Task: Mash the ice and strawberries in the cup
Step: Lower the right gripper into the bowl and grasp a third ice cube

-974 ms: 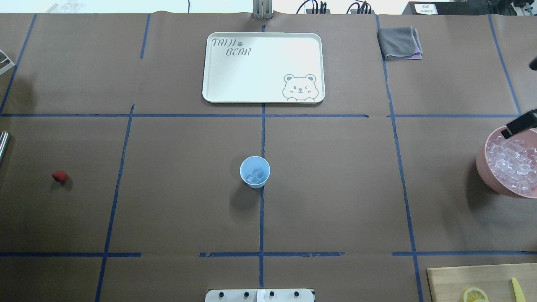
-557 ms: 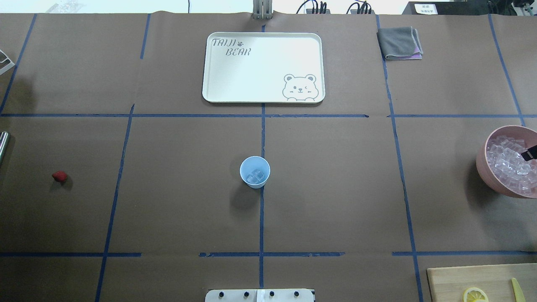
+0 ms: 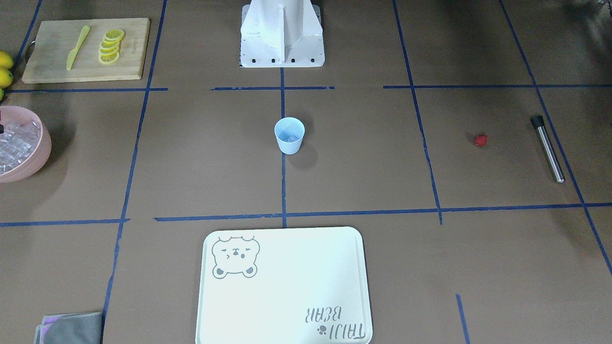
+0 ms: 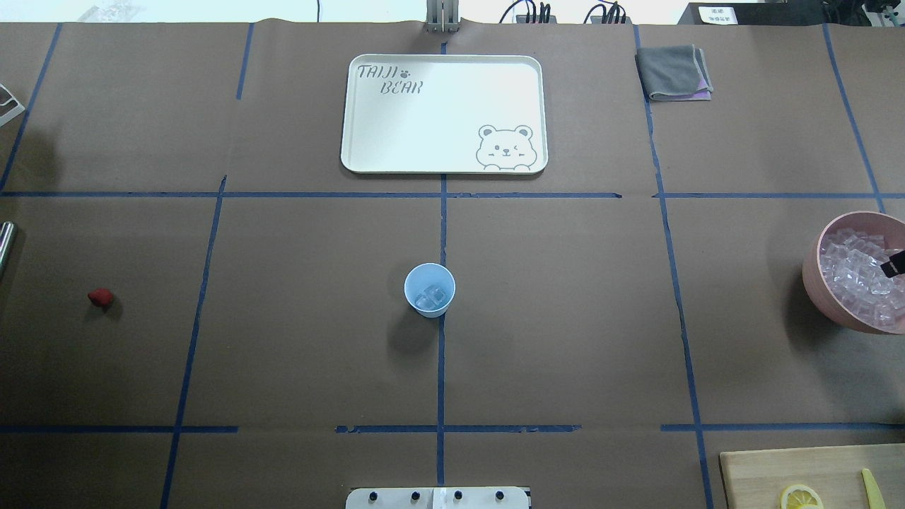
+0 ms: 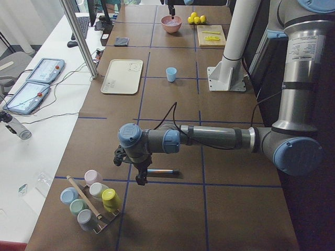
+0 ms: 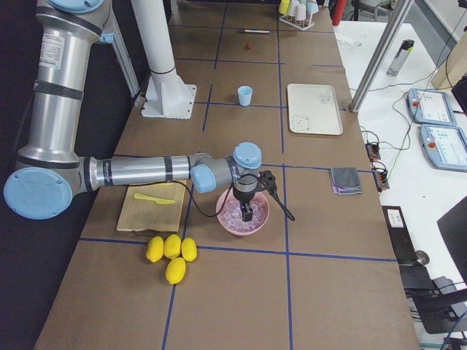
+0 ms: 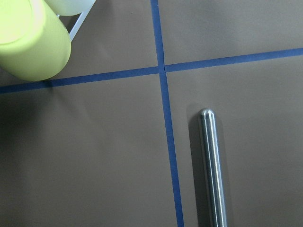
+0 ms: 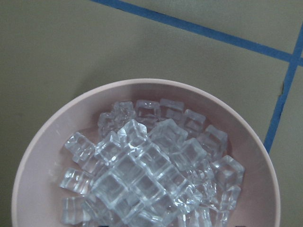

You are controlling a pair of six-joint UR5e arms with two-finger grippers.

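Only the side views show the arms: the right tool (image 6: 246, 211) over one pink bowl (image 6: 261, 222) of ice cubes (image 8: 142, 175), the left tool (image 5: 140, 177) above one steel rod (image 5: 162, 171). The right gripper is open; I cannot tell whether the left is clenched or released. Overhead, one cup (image 4: 429, 290) stands mid-tabletop holding two pieces of ice (image 4: 431, 298); one strawberry (image 4: 100, 297) lies well apart.

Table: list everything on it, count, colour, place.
cup: one, pale blue, centre
bowl: one, pink, right edge
ice: clear, few in cup, heap in bowl
strawberry: one, red, left side
rod: one, steel, left edge
tray: one, cream, far centre
cloth: one, grey, far right
board: one, wooden, near right
lemon slices: several, yellow, on board
knife: one, yellow-green, on board
lemons: four, yellow, beside board
racked cups: several, pastel, left end
left gripper: above rod
right gripper: over bowl
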